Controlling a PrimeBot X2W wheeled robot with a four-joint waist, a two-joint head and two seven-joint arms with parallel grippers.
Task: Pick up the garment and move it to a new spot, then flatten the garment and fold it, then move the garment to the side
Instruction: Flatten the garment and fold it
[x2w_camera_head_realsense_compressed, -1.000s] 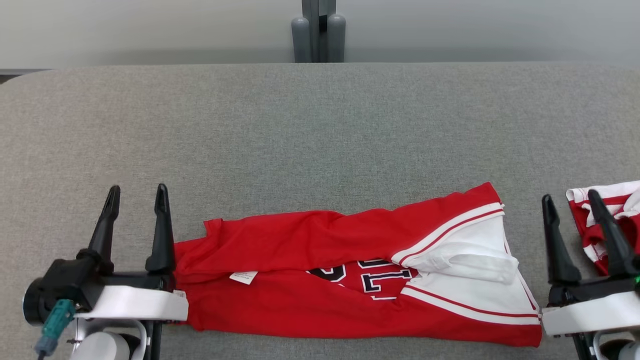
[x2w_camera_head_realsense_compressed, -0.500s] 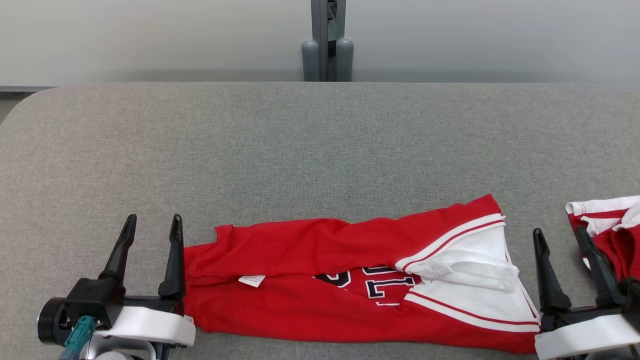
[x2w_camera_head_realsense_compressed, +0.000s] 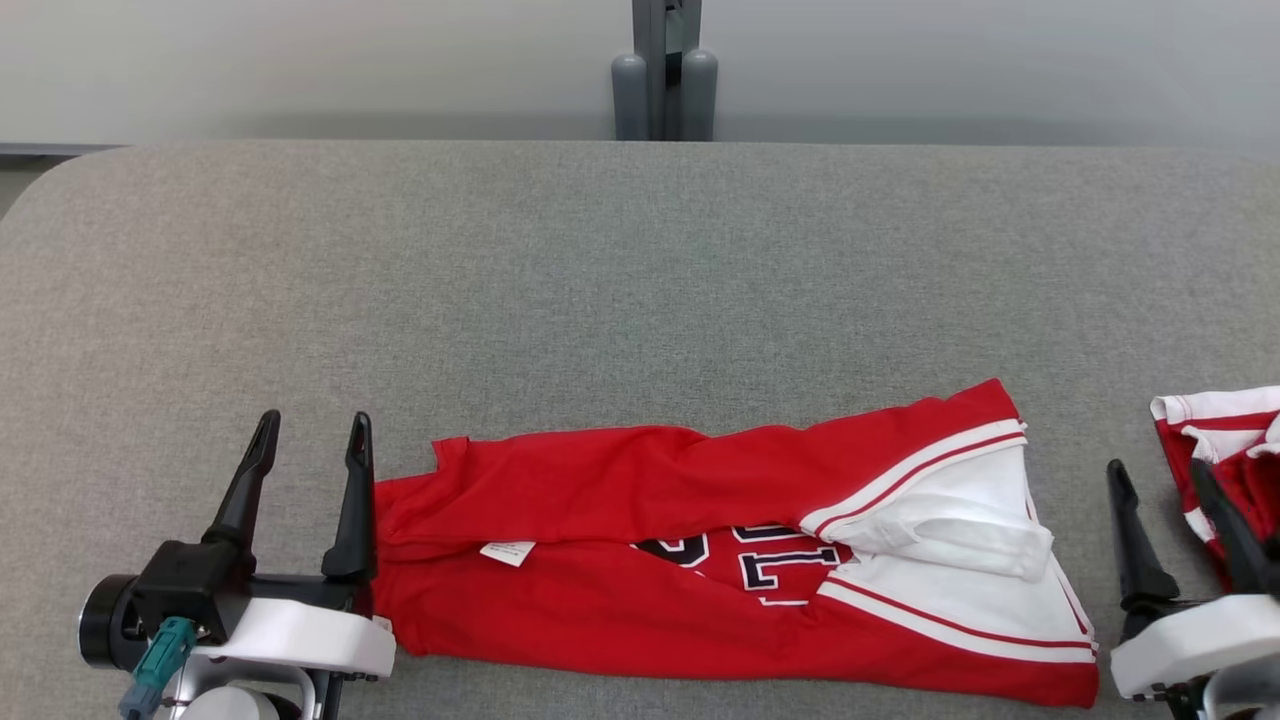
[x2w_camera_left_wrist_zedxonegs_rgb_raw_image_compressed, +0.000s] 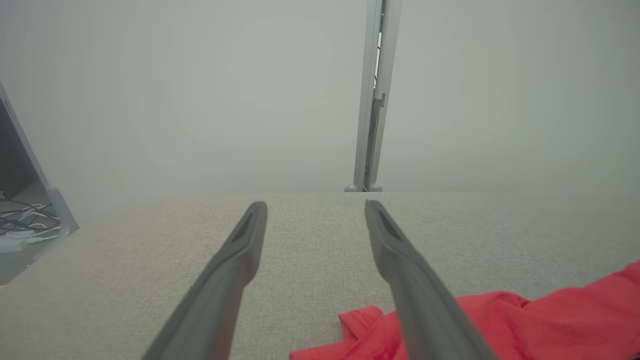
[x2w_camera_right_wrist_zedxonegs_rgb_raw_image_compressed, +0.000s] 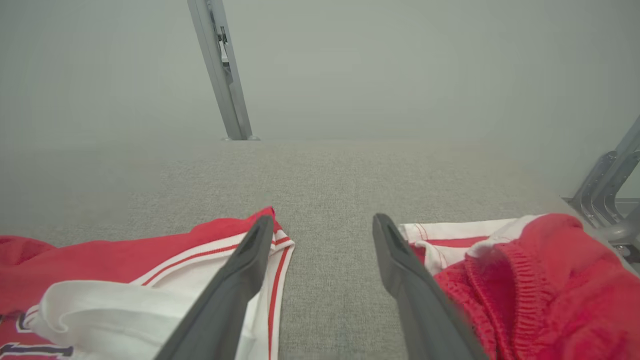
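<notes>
My view has tipped a little, nothing more: the long-folded red-and-white jersey garment (x2w_camera_head_realsense_compressed: 640, 600) still lies on the grey fabric counter (x2w_camera_head_realsense_compressed: 640, 280) between my left fingers (x2w_camera_head_realsense_compressed: 355, 500) and right fingers (x2w_camera_head_realsense_compressed: 1133, 545), both spread wide and empty. Folding isn't done yet; shifting it aside comes after.

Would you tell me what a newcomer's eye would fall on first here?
A red and white garment lies in a long band across the near side of the grey table. The open left gripper stands at its left end, and the open right gripper sits between it and a second red garment at the right.
</notes>
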